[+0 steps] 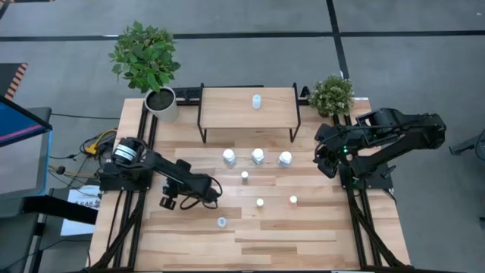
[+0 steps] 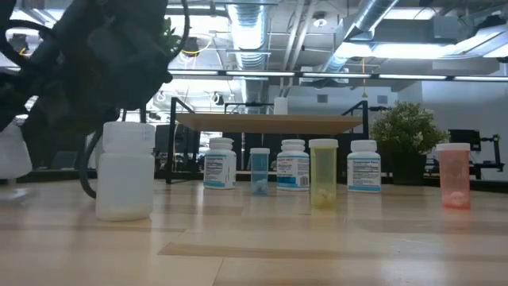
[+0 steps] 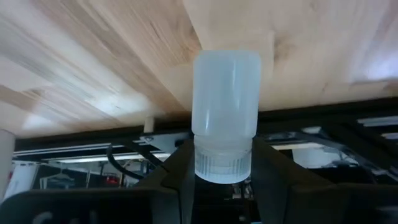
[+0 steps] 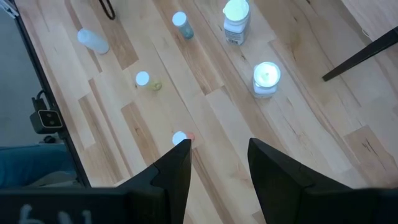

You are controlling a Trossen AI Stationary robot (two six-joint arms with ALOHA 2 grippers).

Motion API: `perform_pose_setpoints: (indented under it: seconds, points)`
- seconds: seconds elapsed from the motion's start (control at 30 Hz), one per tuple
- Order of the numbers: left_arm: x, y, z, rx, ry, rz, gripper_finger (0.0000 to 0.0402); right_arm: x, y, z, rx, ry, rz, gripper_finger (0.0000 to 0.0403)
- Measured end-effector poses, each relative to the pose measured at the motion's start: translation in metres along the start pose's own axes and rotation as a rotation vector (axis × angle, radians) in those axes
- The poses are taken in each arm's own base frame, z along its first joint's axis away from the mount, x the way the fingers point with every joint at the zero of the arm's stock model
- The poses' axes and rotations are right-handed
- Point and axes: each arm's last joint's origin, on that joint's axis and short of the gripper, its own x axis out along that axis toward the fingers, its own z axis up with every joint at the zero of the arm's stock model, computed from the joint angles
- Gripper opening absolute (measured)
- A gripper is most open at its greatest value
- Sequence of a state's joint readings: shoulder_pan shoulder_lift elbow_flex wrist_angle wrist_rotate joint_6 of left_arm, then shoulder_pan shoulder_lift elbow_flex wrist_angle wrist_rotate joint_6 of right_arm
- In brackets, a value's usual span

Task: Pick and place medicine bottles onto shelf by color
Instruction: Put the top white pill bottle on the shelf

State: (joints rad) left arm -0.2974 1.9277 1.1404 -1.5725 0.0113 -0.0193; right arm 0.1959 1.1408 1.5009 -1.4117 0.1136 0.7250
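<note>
Left wrist view, ribbed-cap translucent pale-blue bottle (image 3: 225, 112), grained plank table (image 3: 93, 62)

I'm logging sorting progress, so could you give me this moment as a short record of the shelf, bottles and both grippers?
shelf: one small bottle on top
white bottles: three in a row on the table before the shelf
small tinted bottles: blue, yellow and orange, all on the table
pale bottle: tilted between the left gripper's fingers
left gripper: at the pale bottle's cap, grip unclear
right gripper: open, empty, above the table's right side
</note>
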Motion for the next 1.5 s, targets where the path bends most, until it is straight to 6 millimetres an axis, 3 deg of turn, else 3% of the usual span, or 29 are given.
perform_pose_setpoints:
  seconds: [0.2,0.43,0.63,0.9,1.17,1.3,1.5]
  points:
    - [0.008,0.002,0.017,0.016,0.064,0.004,0.0105,0.0,0.0,0.0,-0.001,0.0,-0.001,0.0179]
    - [0.009,0.002,0.018,0.016,0.074,0.005,0.0108,0.0,0.0,0.0,-0.025,0.001,-0.001,0.0179]
    - [0.009,0.001,0.018,-0.001,0.07,-0.014,0.0148,0.0,0.0,0.0,-0.03,0.001,-0.001,0.0179]
    - [-0.009,0.001,0.021,0.004,-0.002,-0.014,0.0224,0.0,0.0,0.0,-0.03,0.0,-0.001,0.0179]
    - [-0.036,0.001,0.022,-0.034,-0.117,-0.016,0.0242,0.0,0.0,0.0,-0.029,0.001,-0.001,0.0179]
    - [-0.05,0.001,0.001,-0.079,-0.209,-0.022,0.0237,0.0,0.0,0.0,-0.028,0.001,-0.001,0.0179]
    - [-0.072,0.013,-0.073,-0.31,-0.502,-0.087,0.0213,0.0,0.0,0.0,-0.027,0.001,-0.001,0.0179]
